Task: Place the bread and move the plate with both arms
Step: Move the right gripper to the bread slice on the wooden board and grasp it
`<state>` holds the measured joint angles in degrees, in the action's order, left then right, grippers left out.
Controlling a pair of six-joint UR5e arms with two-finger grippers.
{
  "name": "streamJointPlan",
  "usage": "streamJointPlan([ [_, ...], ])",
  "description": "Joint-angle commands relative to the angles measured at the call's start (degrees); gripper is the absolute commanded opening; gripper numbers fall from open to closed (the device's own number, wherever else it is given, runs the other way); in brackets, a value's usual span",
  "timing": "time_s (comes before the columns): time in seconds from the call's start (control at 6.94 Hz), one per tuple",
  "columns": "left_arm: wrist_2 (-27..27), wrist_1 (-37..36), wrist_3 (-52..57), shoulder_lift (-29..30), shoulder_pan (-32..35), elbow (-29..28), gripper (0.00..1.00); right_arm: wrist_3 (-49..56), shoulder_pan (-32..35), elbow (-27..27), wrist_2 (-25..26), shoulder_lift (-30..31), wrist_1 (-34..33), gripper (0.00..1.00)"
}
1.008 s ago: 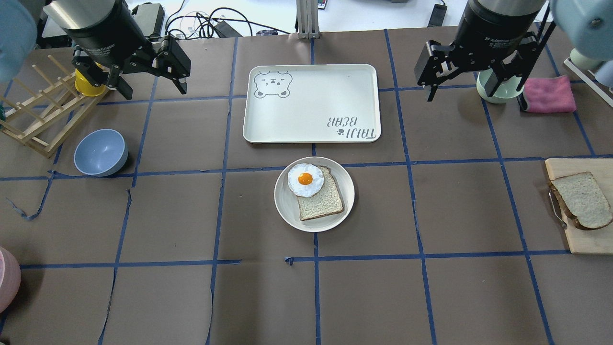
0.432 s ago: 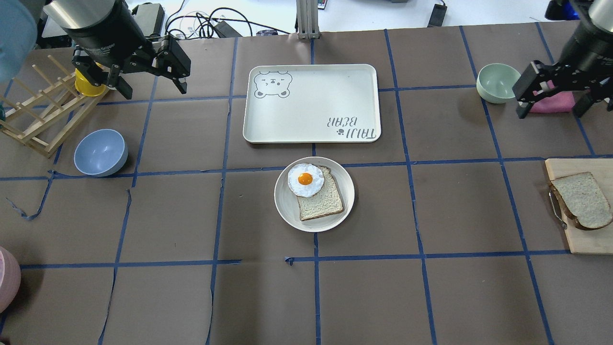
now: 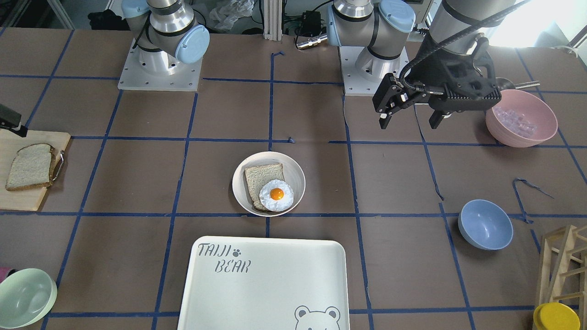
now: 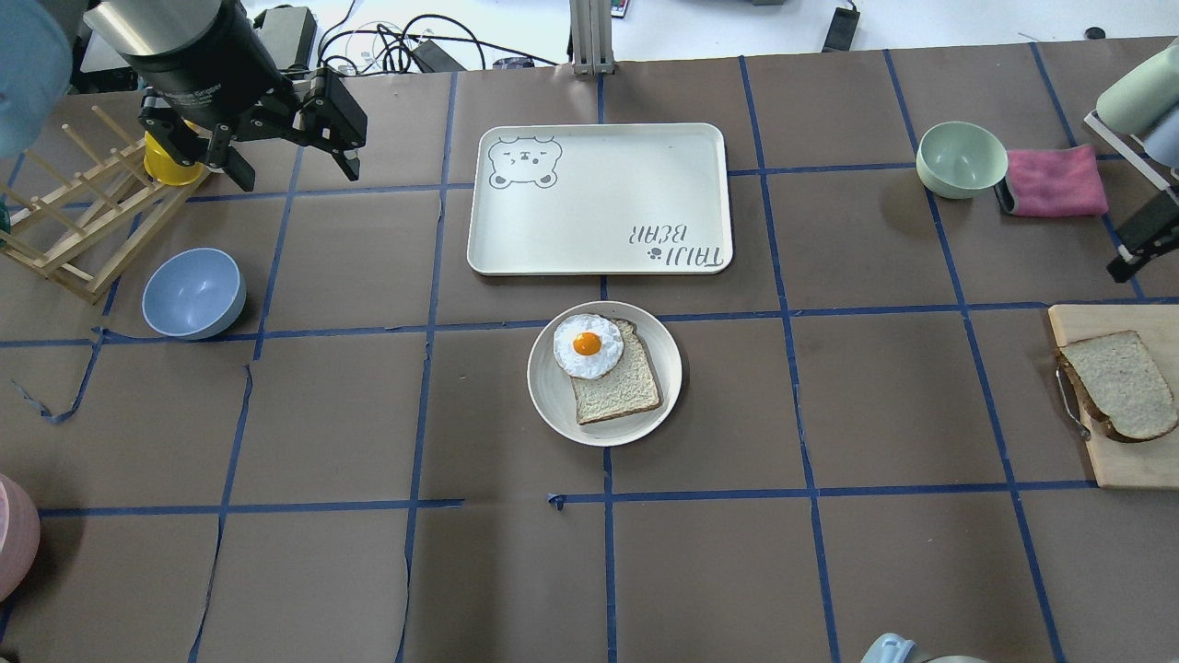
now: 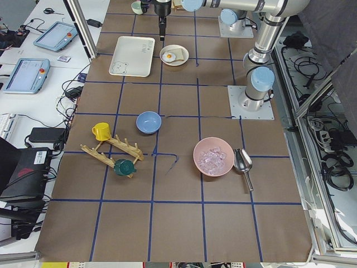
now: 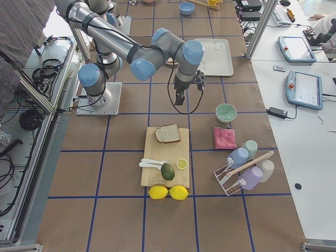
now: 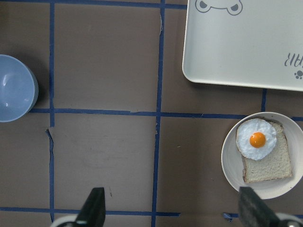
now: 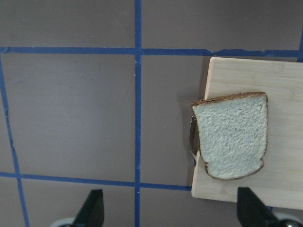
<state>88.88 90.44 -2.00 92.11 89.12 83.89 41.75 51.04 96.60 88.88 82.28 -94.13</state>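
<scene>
Seen from overhead, a pink bowl [image 3: 523, 140] of clear ice-like pieces sits nearest the robot, at the 8 o'clock corner of the counter [image 4: 322, 571].

Farther out, the plate [image 4: 551, 401] rests at the middle of the counter. It holds a small pale slice [image 4: 619, 387], with a fried egg [image 4: 588, 345] lying over that slice's 11 o'clock corner. At 3 o'clock from the plate and well apart from it, the bread [image 4: 1119, 385] lies flat on a wooden cutting board [image 4: 1128, 465], touched by nothing.

The right end effector [image 8: 173, 210] hangs above the counter near the board's 12 o'clock side and is mostly out of the overhead frame. Its wrist camera shows the fingers spread wide with nothing between them, and the bread lies at 3 o'clock in that view.

A blue bowl [image 4: 193, 293] stands at 9 to 10 o'clock from the plate. The tray [image 4: 599, 184] lies just beyond the plate at 12 o'clock, with a narrow strip of counter between them.

Farther still, a green bowl [image 4: 961, 158] sits at 2 o'clock, with a pink cloth [image 4: 1055, 180] just beside it at its 3 o'clock. At 10 o'clock, the left end effector [image 4: 297, 173] hangs above the counter, its fingers wide apart and empty. It is well away from a wooden rack [image 4: 83, 221] and a yellow cup [image 4: 170, 164].
</scene>
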Motion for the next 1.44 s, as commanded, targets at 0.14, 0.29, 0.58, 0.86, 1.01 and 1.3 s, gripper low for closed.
streamJointPlan([
  [0.14, -0.03, 0.00, 0.07, 0.00, 0.00, -0.04, 1.00, 11.42, -10.41, 2.36, -3.19, -8.34, -6.59, 1.00],
  [0.29, -0.03, -0.09, -0.02, 0.00, 0.00, -0.04, 1.00, 12.82, -12.17, 2.54, -4.67, -11.76, -9.29, 1.00],
  [0.58, -0.03, -0.09, -0.02, 0.00, 0.00, -0.04, 1.00, 17.32, -12.45, 4.47, -7.14, -15.39, -17.04, 0.96],
  [0.86, -0.03, -0.09, -0.02, 0.00, 0.00, -0.04, 1.00, 17.23, -12.45, 8.58, -7.32, -15.31, -18.27, 0.92],
  [1.01, -0.03, -0.09, -0.02, 0.00, 0.00, 0.04, 1.00, 17.32, -12.45, 8.78, -7.32, -15.39, -19.41, 0.86],
  [1.3, -0.03, 0.00, -0.02, 0.00, 0.00, -0.04, 1.00, 17.49, -12.89, 8.61, -7.23, -15.48, -19.51, 0.72],
])
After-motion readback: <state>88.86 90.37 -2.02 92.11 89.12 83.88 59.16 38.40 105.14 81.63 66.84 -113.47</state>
